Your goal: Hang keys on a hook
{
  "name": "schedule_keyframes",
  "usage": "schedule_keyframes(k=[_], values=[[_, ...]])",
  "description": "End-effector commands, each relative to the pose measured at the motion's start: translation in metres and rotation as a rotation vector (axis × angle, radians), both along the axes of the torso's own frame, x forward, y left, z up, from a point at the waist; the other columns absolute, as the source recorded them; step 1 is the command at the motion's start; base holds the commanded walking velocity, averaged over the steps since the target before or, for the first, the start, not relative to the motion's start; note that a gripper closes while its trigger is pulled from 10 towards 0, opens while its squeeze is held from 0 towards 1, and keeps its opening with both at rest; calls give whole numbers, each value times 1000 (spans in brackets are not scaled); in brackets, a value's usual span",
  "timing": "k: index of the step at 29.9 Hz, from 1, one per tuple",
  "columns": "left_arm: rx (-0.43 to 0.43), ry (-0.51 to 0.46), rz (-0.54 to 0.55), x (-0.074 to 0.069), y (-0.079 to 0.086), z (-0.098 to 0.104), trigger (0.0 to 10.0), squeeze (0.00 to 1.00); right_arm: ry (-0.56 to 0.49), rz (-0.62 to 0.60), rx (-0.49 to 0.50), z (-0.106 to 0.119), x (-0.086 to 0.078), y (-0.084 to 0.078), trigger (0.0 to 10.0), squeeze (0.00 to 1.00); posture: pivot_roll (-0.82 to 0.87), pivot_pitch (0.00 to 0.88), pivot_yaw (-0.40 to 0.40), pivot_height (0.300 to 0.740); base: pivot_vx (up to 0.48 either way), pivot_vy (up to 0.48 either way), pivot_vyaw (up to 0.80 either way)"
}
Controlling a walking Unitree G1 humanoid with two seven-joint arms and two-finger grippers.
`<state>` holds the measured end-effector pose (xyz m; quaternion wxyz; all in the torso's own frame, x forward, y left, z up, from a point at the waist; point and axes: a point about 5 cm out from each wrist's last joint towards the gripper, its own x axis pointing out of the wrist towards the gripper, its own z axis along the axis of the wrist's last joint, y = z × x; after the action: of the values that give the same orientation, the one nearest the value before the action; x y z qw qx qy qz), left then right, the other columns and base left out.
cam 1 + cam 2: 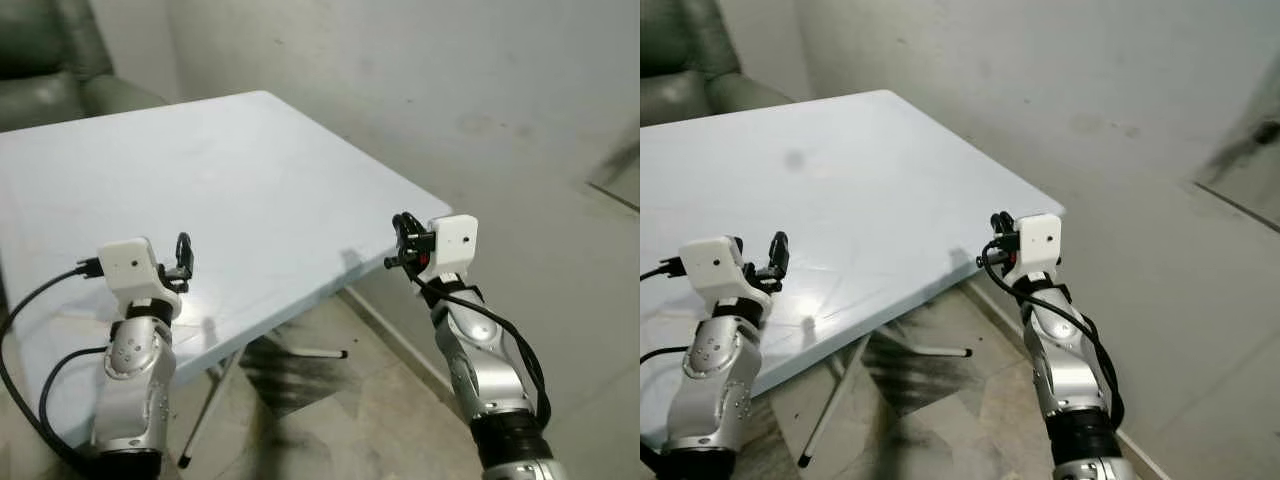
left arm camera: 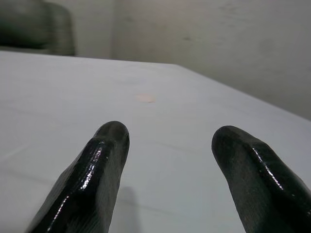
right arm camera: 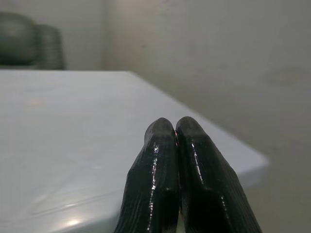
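Keys: none to be seen on the white table (image 1: 250, 180); location cannot be told. Judged light, rigid, slippery; best pinched at the ring. Left gripper (image 2: 167, 145) is held spread; right gripper (image 3: 176, 128) is pressed closed, nothing visible between its fingers.

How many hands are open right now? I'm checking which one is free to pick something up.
1. The left hand is open, above the white table. The right hand is shut, near the table's corner.

No legible text or labels.
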<state>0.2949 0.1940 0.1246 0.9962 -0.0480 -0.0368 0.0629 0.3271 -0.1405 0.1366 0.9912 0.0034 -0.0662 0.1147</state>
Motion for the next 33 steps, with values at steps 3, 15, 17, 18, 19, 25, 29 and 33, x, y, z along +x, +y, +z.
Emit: schedule_keyframes(k=[3,15,17,18,19,25,29,33], values=[[26,-1,11,0,2,5,10000,0,-21,2,3,5,0,0,10000,0,-59,0,-50,728,0,0,-769],[41,5,24,0,1,5,10000,0,-17,3,-4,5,-2,-1,10000,0,-62,0,-54,728,0,0,-769],[43,4,25,0,1,5,10000,0,-18,4,-4,5,-2,-1,10000,0,-62,0,-54,728,0,0,-769],[45,4,26,0,1,5,10000,0,-17,4,-5,5,-2,-1,10000,0,-61,0,-55,728,0,0,-769],[45,4,26,0,1,5,10000,0,-17,4,-5,5,-2,-1,10000,0,-61,0,-55,728,0,0,-769],[49,3,30,-1,1,6,10000,0,-13,9,-7,5,-2,-1,10000,0,-59,0,-57,728,0,0,-769],[50,2,32,-1,1,6,10000,0,-10,7,5,5,-2,0,10000,0,-58,0,-59,728,0,0,-767],[52,-1,25,-1,0,7,10000,0,-21,7,8,6,-3,1,10000,0,-58,0,-60,728,0,0,-191]])
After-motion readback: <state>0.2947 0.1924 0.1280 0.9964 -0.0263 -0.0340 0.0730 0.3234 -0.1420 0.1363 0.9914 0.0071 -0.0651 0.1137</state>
